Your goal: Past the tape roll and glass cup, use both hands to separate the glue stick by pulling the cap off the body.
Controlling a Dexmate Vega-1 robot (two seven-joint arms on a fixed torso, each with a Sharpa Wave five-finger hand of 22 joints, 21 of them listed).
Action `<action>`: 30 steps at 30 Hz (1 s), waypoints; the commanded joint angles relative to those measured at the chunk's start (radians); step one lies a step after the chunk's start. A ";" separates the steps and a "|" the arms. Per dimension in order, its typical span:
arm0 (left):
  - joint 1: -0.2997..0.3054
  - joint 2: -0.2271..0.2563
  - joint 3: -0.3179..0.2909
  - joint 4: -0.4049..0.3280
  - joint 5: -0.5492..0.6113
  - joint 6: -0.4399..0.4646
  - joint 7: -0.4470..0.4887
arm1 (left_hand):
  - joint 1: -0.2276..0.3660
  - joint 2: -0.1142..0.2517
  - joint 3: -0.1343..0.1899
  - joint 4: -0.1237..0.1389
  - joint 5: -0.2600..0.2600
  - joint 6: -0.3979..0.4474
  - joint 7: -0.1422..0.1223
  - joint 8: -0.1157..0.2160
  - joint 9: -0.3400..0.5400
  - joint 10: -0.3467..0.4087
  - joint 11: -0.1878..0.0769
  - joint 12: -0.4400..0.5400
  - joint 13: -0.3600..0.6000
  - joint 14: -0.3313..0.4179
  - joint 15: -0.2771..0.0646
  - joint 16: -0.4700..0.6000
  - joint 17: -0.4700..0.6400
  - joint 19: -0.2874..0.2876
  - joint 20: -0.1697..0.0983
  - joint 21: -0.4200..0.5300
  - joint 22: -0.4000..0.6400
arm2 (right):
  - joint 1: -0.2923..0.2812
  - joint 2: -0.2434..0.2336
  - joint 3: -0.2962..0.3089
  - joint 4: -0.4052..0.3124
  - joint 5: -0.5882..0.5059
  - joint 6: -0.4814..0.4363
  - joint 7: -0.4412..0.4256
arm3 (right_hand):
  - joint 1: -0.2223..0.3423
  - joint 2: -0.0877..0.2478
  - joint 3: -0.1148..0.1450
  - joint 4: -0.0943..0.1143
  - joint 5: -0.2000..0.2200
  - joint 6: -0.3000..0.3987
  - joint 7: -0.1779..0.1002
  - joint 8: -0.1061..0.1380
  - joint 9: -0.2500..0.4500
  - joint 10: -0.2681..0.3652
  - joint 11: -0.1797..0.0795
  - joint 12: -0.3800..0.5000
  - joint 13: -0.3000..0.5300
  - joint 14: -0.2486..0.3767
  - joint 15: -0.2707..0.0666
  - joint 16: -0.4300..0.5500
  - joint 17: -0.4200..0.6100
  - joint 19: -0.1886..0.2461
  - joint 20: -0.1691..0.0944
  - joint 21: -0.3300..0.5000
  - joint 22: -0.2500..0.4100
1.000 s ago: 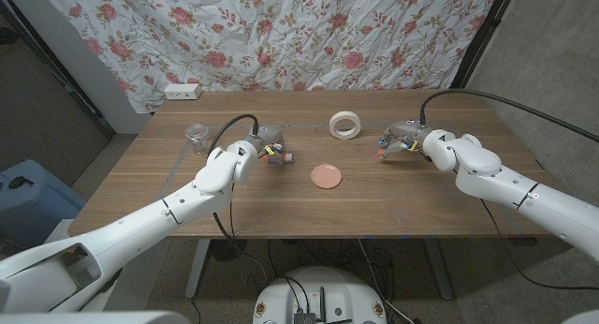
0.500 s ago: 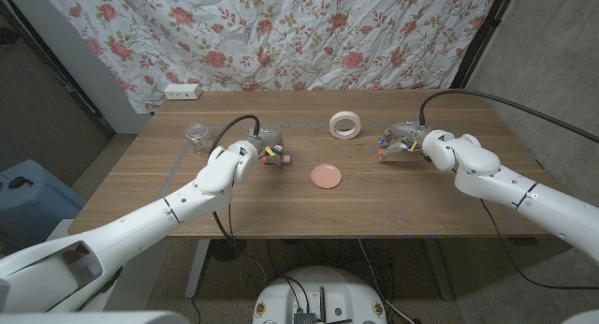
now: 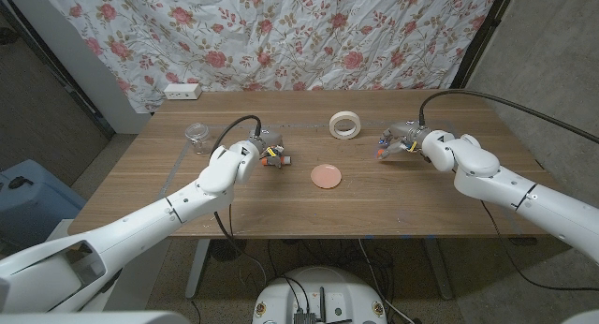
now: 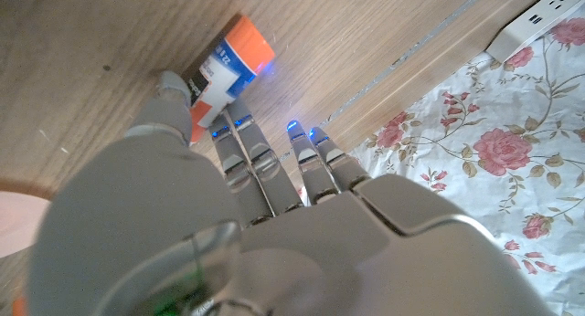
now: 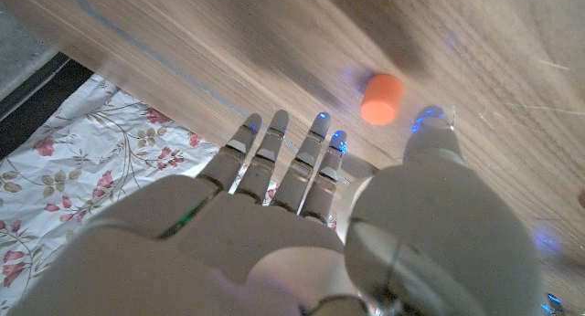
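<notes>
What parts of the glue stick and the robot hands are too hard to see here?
- Glue stick body: left wrist view, its lower part hidden behind the left hand, so the grip is unclear.
- Orange cap: right wrist view is blurred; whether the right hand touches it cannot be told.
- Head view: both glue parts too small beside the hands.

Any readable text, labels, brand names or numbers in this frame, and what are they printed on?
Nothing can be read.
Glue stick body: its white-and-blue label carries print, too blurred and turned away to make out; the left hand holds it.
Orange cap: plain, no marking seen.
Tape roll, glass cup, power strip: no legible print.
</notes>
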 commanded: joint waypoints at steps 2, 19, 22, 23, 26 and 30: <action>0.005 0.001 0.000 -0.010 0.021 0.006 -0.017 | -0.014 -0.001 -0.006 -0.002 0.006 -0.015 0.000 -0.003 0.002 -0.015 -0.002 -0.004 0.002 -0.008 -0.112 0.000 0.001 -0.010 -0.052 -0.004 -0.001 | -0.012 -0.001 0.003 -0.013 -0.008 -0.018 -0.002 | -0.013 0.001 0.003 0.009 0.004 0.001 0.002 -0.001 0.003 -0.004 -0.001 0.006 0.001 -0.004 -0.059 -0.003 0.005 -0.001 0.007 0.000 0.001; 0.026 0.013 -0.013 -0.039 0.058 0.020 -0.045 | -0.047 -0.014 -0.021 0.001 0.006 -0.094 0.001 -0.004 0.005 -0.102 -0.002 -0.008 0.000 -0.037 -0.098 0.001 0.002 -0.044 -0.036 -0.004 -0.001 | -0.025 -0.006 0.006 -0.037 -0.017 -0.033 0.004 | -0.020 0.005 0.005 0.009 0.009 0.001 0.004 -0.003 0.002 -0.008 0.000 0.007 -0.003 -0.007 -0.057 -0.007 0.007 -0.004 0.014 0.001 0.001; 0.031 0.013 -0.017 -0.044 0.063 0.025 -0.050 | -0.054 -0.017 -0.024 0.001 0.005 -0.103 0.002 -0.004 0.005 -0.113 -0.002 -0.008 0.000 -0.039 -0.098 0.001 0.002 -0.046 -0.036 -0.004 -0.001 | -0.026 -0.007 0.006 -0.039 -0.019 -0.034 0.004 | -0.022 0.006 0.005 0.009 0.010 0.001 0.004 -0.003 0.002 -0.007 0.001 0.007 -0.004 -0.006 -0.057 -0.007 0.007 -0.004 0.014 0.001 0.001; 0.034 0.017 -0.021 -0.048 0.064 0.027 -0.052 | -0.058 -0.020 -0.027 0.002 0.005 -0.115 0.004 -0.006 0.004 -0.122 -0.002 -0.008 0.000 -0.043 -0.098 0.001 0.002 -0.050 -0.035 -0.004 -0.001 | -0.028 -0.009 0.006 -0.043 -0.021 -0.036 0.006 | -0.022 0.006 0.005 0.009 0.010 0.002 0.004 -0.003 0.002 -0.007 0.000 0.008 -0.004 -0.007 -0.057 -0.008 0.007 -0.004 0.015 0.001 0.001; 0.038 0.018 -0.024 -0.051 0.072 0.033 -0.059 | -0.068 -0.026 -0.032 0.003 0.003 -0.126 0.007 -0.005 0.004 -0.137 -0.002 -0.009 -0.001 -0.050 -0.094 0.000 0.002 -0.053 -0.035 -0.004 -0.001 | -0.031 -0.008 0.009 -0.047 -0.022 -0.045 0.007 | -0.023 0.007 0.006 0.009 0.010 0.001 0.004 -0.004 0.002 -0.008 0.002 0.008 -0.005 -0.007 -0.058 -0.008 0.007 -0.005 0.016 0.001 0.001; 0.045 0.023 -0.037 -0.054 0.064 0.036 -0.061 | -0.086 -0.033 -0.039 0.007 0.001 -0.146 0.016 -0.004 0.003 -0.161 -0.002 -0.008 -0.001 -0.057 -0.090 0.002 0.003 -0.059 -0.031 -0.004 -0.001 | -0.034 -0.010 0.011 -0.055 -0.025 -0.057 0.013 | -0.026 0.007 0.006 0.009 0.012 -0.007 0.007 -0.008 0.002 -0.018 0.006 0.004 -0.006 -0.006 -0.057 -0.009 0.007 -0.005 0.016 0.002 0.001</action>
